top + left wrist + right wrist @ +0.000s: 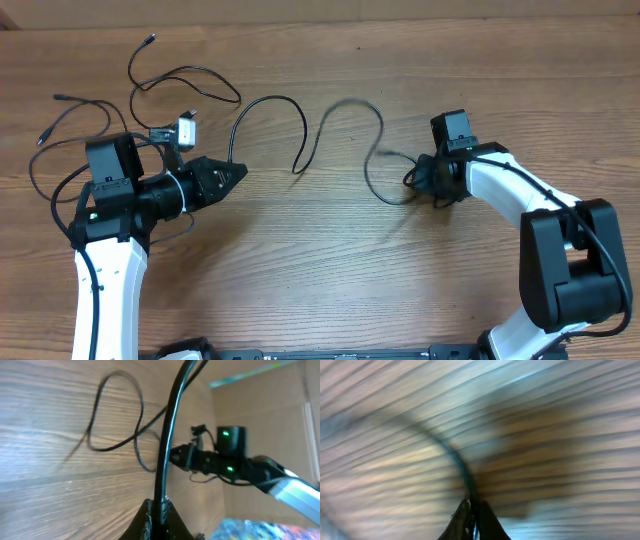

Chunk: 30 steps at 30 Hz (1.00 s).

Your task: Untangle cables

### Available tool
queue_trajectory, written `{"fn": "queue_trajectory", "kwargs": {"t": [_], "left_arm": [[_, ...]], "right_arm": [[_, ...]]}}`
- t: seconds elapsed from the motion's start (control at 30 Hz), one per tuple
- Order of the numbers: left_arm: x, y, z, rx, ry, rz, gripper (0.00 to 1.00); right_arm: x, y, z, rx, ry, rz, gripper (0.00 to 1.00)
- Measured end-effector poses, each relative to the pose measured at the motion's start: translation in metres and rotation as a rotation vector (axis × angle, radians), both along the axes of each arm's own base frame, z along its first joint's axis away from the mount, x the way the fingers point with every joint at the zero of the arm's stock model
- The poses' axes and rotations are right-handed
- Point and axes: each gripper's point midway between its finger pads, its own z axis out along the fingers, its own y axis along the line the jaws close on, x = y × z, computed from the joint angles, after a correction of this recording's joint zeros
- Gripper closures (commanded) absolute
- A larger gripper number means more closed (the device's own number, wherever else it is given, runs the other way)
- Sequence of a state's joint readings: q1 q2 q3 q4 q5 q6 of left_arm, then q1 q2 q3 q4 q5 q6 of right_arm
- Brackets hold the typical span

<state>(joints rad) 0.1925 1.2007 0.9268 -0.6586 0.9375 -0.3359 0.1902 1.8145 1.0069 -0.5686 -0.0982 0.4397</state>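
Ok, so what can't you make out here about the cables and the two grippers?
Right wrist view: all motion blur; the cable at the right gripper is just a dark streak.
Overhead: the looping cable near the right gripper is smeared; the crossings in the tangle are too thin to sort.
Left wrist view: the gripped cable in the left gripper leaves by the top edge.

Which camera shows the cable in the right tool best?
Overhead: the cable shows its whole wavy run from the right tool, slightly blurred. Left wrist shows its loop obliquely, farther off; right wrist, only a blurred stretch at the tips.
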Motion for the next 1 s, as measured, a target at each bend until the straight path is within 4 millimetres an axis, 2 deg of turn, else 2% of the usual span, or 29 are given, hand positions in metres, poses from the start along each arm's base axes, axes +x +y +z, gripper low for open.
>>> {"fn": "queue_trajectory", "kwargs": {"t": [0.07, 0.17, 0.2, 0.3, 0.4, 0.53, 0.6, 0.7, 0.8, 0.83, 0.9, 1.0], "left_arm": [[0.000, 0.007, -0.009, 0.037, 0.040, 0.042, 0.96], [0.003, 0.022, -0.023, 0.104, 0.112, 0.140, 0.96], [0.001, 0.026, -0.029, 0.124, 0.148, 0.172, 0.96], [-0.004, 0.032, -0.038, 0.146, 0.209, 0.209, 0.96], [-0.011, 0.031, -0.045, 0.162, 0.258, 0.217, 0.96], [-0.011, 0.033, -0.046, 0.176, 0.260, 0.228, 0.96], [-0.010, 0.044, -0.046, 0.179, 0.272, 0.270, 0.96], [-0.013, 0.080, -0.037, 0.186, 0.320, 0.400, 0.96], [-0.023, 0.146, -0.007, 0.216, 0.354, 0.635, 0.96], [-0.034, 0.176, 0.010, 0.237, 0.365, 0.751, 0.96], [-0.053, 0.217, 0.035, 0.282, 0.369, 0.914, 0.96], [-0.081, 0.253, 0.059, 0.316, 0.379, 1.084, 0.96]], "right_arm": [[-0.007, 0.025, 0.001, 0.112, 0.016, 0.047, 0.96], [-0.026, 0.085, 0.001, 0.288, 0.041, 0.184, 0.96], [-0.031, 0.112, 0.003, 0.340, 0.024, 0.252, 0.96], [-0.048, 0.160, 0.004, 0.417, 0.013, 0.359, 0.96], [-0.065, 0.211, 0.016, 0.514, -0.008, 0.427, 0.96], [-0.076, 0.237, 0.027, 0.586, -0.011, 0.456, 0.96], [-0.088, 0.253, 0.034, 0.623, -0.008, 0.498, 0.96], [-0.103, 0.273, 0.041, 0.660, -0.015, 0.558, 0.96], [-0.117, 0.291, 0.048, 0.687, -0.040, 0.620, 0.96], [-0.125, 0.299, 0.050, 0.689, -0.038, 0.644, 0.96], [-0.134, 0.312, 0.057, 0.697, -0.045, 0.681, 0.96], [-0.133, 0.324, 0.071, 0.677, -0.048, 0.692, 0.94]]}}
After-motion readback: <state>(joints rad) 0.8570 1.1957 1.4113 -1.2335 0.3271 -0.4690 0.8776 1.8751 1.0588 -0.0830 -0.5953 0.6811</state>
